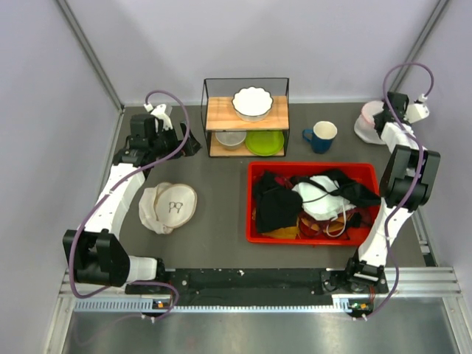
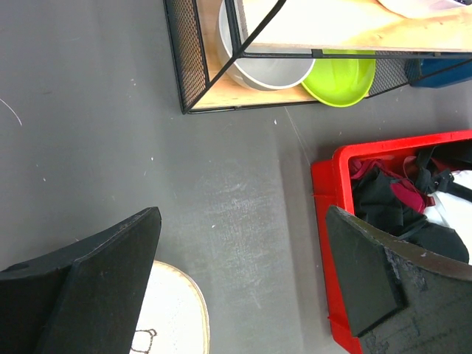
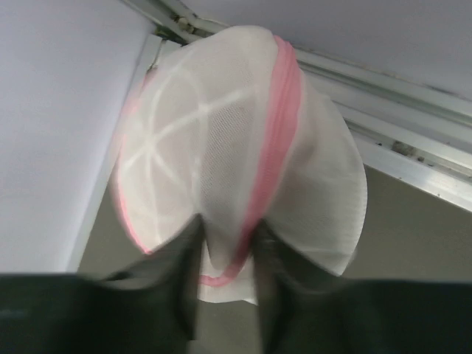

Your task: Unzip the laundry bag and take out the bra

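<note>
right hand pinching the laundry bag
i squeeze a fold of its white mesh beside the pink zipper band, in the far right corner of the table; my left hand hangs spread wide.

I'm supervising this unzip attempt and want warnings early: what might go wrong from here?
The right gripper pinches mesh and the pink zipper band of the laundry bag together, so the zipper may jam. The bag sits in the far corner by the wall, leaving little room. The left gripper hangs open far away, so nothing braces the bag.
</note>
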You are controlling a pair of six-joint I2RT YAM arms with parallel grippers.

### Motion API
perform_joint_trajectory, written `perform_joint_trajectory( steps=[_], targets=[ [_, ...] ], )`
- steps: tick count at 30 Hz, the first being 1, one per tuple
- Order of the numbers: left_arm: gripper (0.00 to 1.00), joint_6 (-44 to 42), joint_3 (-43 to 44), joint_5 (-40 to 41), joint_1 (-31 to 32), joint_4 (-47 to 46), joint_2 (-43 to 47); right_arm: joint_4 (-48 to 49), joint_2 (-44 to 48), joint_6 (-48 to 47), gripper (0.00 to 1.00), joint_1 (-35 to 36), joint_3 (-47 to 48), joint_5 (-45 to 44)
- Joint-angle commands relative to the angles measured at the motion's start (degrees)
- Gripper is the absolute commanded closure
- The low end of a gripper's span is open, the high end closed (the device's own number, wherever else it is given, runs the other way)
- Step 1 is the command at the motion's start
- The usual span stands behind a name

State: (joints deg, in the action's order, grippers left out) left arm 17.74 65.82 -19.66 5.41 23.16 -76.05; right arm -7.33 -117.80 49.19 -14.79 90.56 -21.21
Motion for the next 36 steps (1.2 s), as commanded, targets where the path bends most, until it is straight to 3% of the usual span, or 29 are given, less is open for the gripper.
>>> perform_joint_trajectory(
  steps=[1,2,8,14,24,28,36],
  targets=[
    [0.01,-1.9,1.6,0.4,0.3,-2.6,0.9,-0.6,0.8,0.4,0.93,-0.1,3.7,-2.3],
    [0.01,-2.1,1.6,0.6,0.3,-2.6,1.2,-0.5,1.2,0.1,1.00,-0.1,4.0,-2.2],
    [0.01,-2.6,1.4,-1.0,0.3,-2.7,2.5,1.3,8.1,-0.9,1.00,0.3,2.6,0.0],
    [0.01,-2.7,2.0,-0.6,0.3,-1.8,4.0,6.1,19.2,-2.8,1.00,1.8,-5.4,2.3],
    [0.01,-1.7,2.8,-2.3,0.3,2.1,9.2,1.2,32.2,-3.5,1.00,2.7,-8.1,17.5],
    [0.01,0.0,2.2,-4.7,0.3,3.1,11.6,-6.2,38.2,-4.1,1.00,4.0,-6.0,23.6],
    [0.01,2.2,3.6,-5.0,0.3,5.3,12.9,-11.6,47.0,-6.6,1.00,6.4,-5.1,35.5]
  ],
)
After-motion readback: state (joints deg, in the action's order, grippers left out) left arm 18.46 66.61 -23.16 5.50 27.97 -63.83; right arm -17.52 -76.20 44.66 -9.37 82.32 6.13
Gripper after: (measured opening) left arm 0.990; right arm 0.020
